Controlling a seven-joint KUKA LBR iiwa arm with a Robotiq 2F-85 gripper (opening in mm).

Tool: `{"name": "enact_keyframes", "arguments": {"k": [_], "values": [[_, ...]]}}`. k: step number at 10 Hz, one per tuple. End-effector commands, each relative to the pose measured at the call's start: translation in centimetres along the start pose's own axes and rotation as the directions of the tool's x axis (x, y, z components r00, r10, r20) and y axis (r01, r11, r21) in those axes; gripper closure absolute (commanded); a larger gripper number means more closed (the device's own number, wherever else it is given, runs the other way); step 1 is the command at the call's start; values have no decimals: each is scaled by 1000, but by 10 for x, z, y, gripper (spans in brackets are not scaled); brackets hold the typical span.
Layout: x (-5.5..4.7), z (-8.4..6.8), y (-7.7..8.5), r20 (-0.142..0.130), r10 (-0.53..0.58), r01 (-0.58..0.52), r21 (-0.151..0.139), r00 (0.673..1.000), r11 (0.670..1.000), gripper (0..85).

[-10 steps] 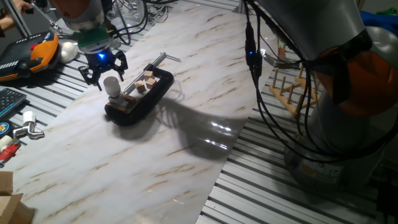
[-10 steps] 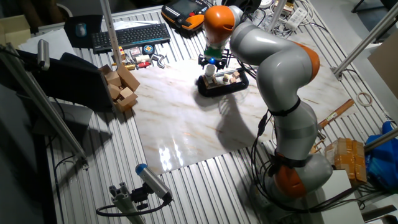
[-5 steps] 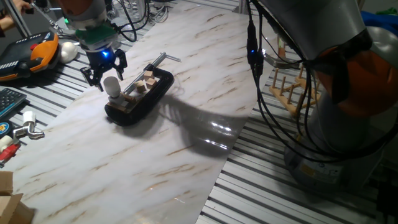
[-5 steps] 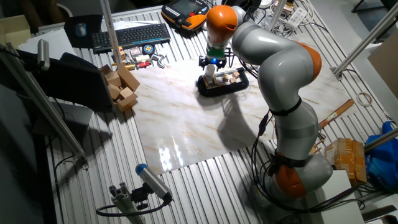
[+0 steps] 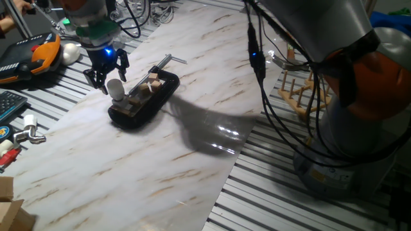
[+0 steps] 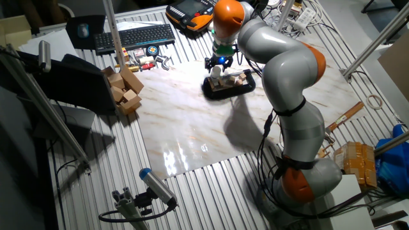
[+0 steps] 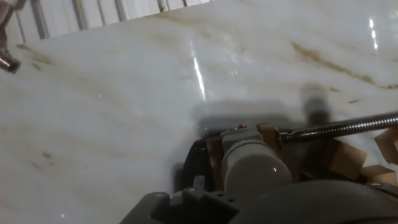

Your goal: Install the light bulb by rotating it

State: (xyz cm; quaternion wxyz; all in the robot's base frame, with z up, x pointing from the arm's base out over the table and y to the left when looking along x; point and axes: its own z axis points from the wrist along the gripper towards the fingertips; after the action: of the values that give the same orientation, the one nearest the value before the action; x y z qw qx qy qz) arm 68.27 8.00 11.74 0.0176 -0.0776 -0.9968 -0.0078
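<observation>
I see the light bulb upright in its black holder; claw spread above it, ungripped. Rotation looks pending.

One fixed camera is looking down across the white marbled tabletop from fairly near, with the black two-finger claw far left. The other is watching from high and farther off, facing the claw from another angle. Both are sharing the small black tray beneath it. The hand camera is peering close along the fingers at that tray.
</observation>
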Motion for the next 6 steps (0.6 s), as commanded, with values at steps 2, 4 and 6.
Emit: {"name": "enact_keyframes", "arguments": {"k": [2, 4, 6], "values": [[0, 0, 0, -10, -414, 414, 15, 910, 910, 170], [0, 0, 0, -7, -434, 434, 15, 901, 901, 170], [1, 1, -1, 5, -445, 445, 21, 896, 895, 170]]}}
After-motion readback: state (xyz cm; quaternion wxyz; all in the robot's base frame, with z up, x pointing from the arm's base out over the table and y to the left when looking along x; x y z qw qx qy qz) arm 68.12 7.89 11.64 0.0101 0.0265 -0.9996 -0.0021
